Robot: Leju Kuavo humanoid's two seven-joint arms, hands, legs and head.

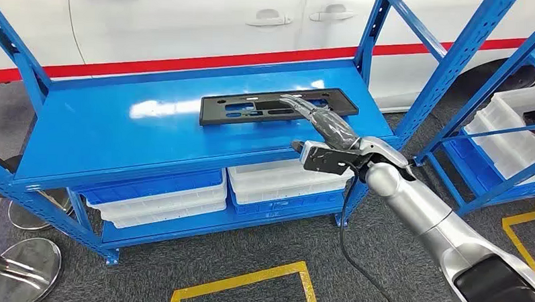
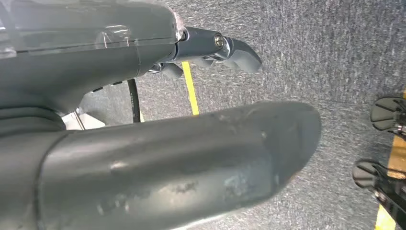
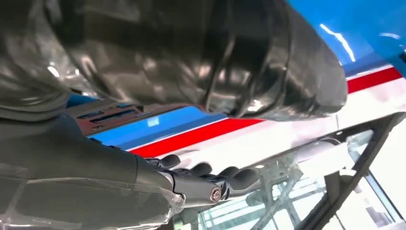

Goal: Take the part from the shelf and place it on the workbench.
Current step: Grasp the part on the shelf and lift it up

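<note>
I see the black part lying flat on the blue shelf's top deck. My right hand reaches over its near edge, fingers extended, gripping nothing. My left hand hangs over carpet, fingers loosely apart.

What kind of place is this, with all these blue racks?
Probably a car workshop or a factory training area. Blue steel shelving holds white storage bins, a white car with a red stripe stands behind, and yellow floor markings outline zones. The right robot hand reaches toward a black plastic part.
</note>
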